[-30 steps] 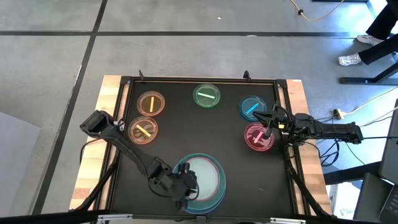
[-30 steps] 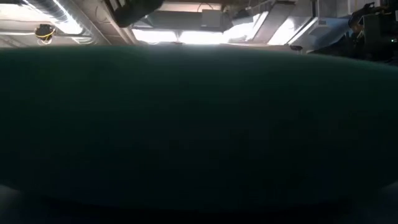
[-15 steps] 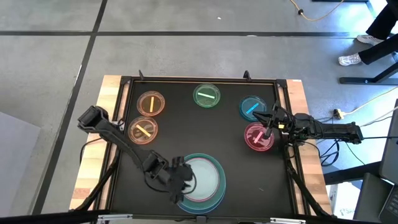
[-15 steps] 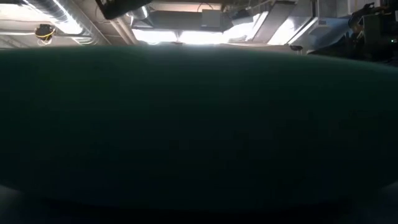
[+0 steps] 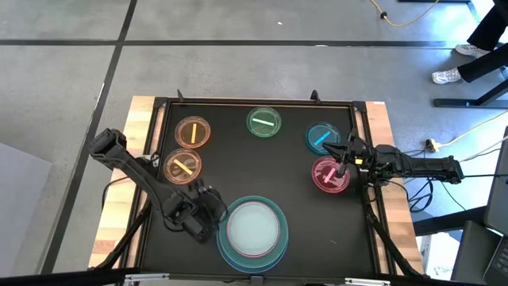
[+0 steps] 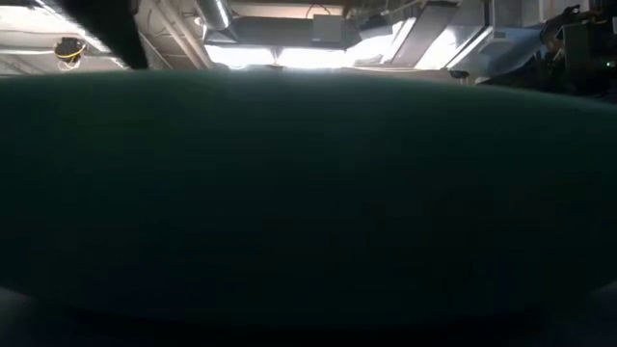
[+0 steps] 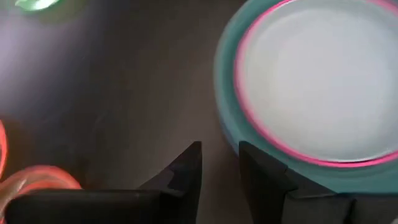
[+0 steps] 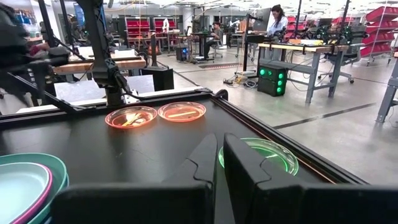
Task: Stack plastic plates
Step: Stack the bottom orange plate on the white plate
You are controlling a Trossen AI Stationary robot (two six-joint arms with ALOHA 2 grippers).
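A stack of plates point(image 5: 254, 230) sits near the table's near edge: large blue at the bottom, then green, pink and pale mint on top point(image 7: 311, 81). My left gripper point(image 5: 208, 216) is just left of the stack, clear of its rim, its fingers a narrow gap apart point(image 7: 221, 165). My right gripper point(image 5: 343, 161) is shut point(image 8: 220, 155) and hovers between the small pink plate point(image 5: 327, 176) and the small blue plate point(image 5: 319, 137). A small green plate point(image 5: 263, 122) and two small orange ones point(image 5: 191, 132) point(image 5: 182, 165) lie flat on the table.
The black table top has a raised frame point(image 5: 254, 101) around it and wooden strips point(image 5: 123, 199) at both sides. In the low view the stack's dark green wall point(image 6: 308, 193) fills nearly the whole picture. Bare table lies between the stack and the small plates.
My left gripper has drawn back from the stack's left rim toward the table's left edge and now stands clear of it. The arm's elbow has swung left with it. The stack has stayed in place, and the right arm has kept still.
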